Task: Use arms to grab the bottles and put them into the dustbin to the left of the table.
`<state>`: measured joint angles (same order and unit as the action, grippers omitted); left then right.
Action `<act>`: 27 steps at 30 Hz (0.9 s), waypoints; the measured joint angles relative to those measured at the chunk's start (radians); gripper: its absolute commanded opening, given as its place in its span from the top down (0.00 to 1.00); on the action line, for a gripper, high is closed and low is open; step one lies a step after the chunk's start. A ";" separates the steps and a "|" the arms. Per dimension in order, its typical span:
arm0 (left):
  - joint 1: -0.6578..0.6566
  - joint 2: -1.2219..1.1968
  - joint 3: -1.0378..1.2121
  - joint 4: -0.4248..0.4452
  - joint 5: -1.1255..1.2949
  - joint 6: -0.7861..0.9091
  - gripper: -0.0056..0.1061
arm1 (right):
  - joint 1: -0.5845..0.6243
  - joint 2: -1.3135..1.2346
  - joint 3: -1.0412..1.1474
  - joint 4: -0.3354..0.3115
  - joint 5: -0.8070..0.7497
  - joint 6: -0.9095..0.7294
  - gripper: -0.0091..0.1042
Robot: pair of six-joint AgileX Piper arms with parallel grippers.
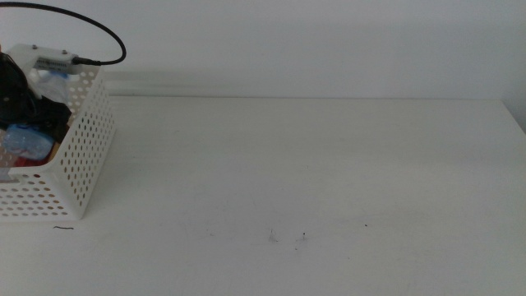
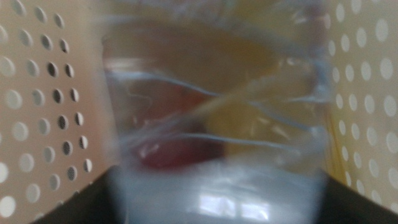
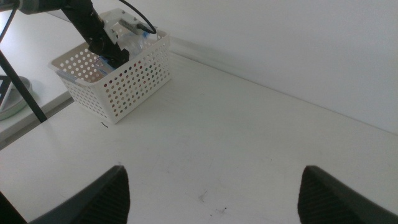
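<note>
The left arm [image 1: 20, 90] is black with a white angular housing [image 1: 45, 59] and a thin black cable [image 1: 86, 23].

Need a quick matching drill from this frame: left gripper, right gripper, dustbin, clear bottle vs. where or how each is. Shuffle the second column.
1. left gripper
2. right gripper
3. dustbin
4. clear bottle

A. jaws wide apart, above bare table
B. between the jaws, filling the left wrist view
C. white, perforated, at the table's left end
D. down inside the basket

Pairs: 1-D, 2-A, 3-C, 4-B
</note>
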<state>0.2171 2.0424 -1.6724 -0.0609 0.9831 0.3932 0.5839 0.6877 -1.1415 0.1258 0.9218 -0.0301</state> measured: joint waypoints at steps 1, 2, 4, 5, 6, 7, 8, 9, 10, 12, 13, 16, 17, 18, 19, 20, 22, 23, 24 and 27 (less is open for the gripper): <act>0.000 0.000 -0.002 0.003 -0.002 0.002 0.11 | 0.000 0.000 0.000 0.000 0.000 0.000 0.13; 0.000 -0.002 -0.002 0.003 -0.002 0.002 0.11 | 0.000 0.000 0.000 0.000 0.000 0.000 0.13; 0.000 -0.008 -0.004 0.018 0.002 0.002 0.11 | 0.000 0.000 0.000 0.000 0.000 0.004 0.13; 0.001 -0.013 -0.004 0.011 0.009 0.002 0.11 | 0.000 0.000 0.000 0.000 0.000 0.007 0.13; 0.001 -0.021 -0.004 0.008 0.020 0.000 0.11 | 0.000 0.000 0.000 0.000 0.000 0.009 0.13; 0.001 -0.029 -0.004 0.011 0.028 0.000 0.11 | 0.000 0.000 0.000 0.000 0.000 0.011 0.13; 0.001 -0.046 -0.004 0.009 0.038 -0.003 0.11 | 0.000 0.002 0.000 0.000 0.000 0.011 0.13; 0.001 -0.063 -0.004 0.005 0.045 -0.010 0.11 | 0.000 0.002 0.000 0.000 0.000 0.011 0.13; 0.001 -0.088 -0.004 0.002 0.051 -0.024 0.11 | 0.000 0.002 0.000 0.000 0.000 0.013 0.13; -0.004 -0.151 -0.004 0.000 0.063 -0.049 0.11 | 0.000 0.002 0.000 0.000 0.000 0.014 0.13; -0.012 -0.188 -0.004 -0.002 0.068 -0.061 0.11 | 0.000 0.002 0.000 0.000 0.000 0.014 0.13; -0.050 -0.302 -0.004 -0.004 0.075 -0.076 0.11 | 0.000 0.002 0.000 0.000 0.000 0.014 0.13; -0.072 -0.348 -0.004 -0.016 0.075 -0.079 0.11 | 0.000 0.002 0.000 0.000 0.000 0.014 0.13; -0.092 -0.387 0.001 -0.038 0.067 -0.079 0.11 | 0.000 0.002 0.000 0.000 0.000 0.014 0.13; -0.123 -0.439 0.015 -0.066 0.049 -0.076 0.11 | 0.000 0.002 0.000 0.000 0.000 0.014 0.13; -0.157 -0.492 0.034 -0.088 0.020 -0.076 0.11 | 0.000 0.002 0.000 0.000 0.000 0.014 0.13; -0.237 -0.603 0.080 -0.116 -0.039 -0.080 0.11 | 0.000 0.002 0.000 0.000 0.000 0.014 0.13; -0.278 -0.658 0.107 -0.126 -0.071 -0.083 0.11 | 0.000 0.002 0.000 0.000 0.000 0.014 0.13; -0.309 -0.701 0.129 -0.132 -0.099 -0.086 0.11 | 0.000 0.002 0.000 0.000 0.000 0.014 0.13; -0.408 -0.837 0.206 -0.135 -0.161 -0.101 0.11 | 0.000 0.002 0.000 0.000 0.000 0.014 0.13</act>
<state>-0.1913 1.2051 -1.4667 -0.1963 0.8222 0.2919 0.5839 0.6894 -1.1415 0.1258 0.9218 -0.0159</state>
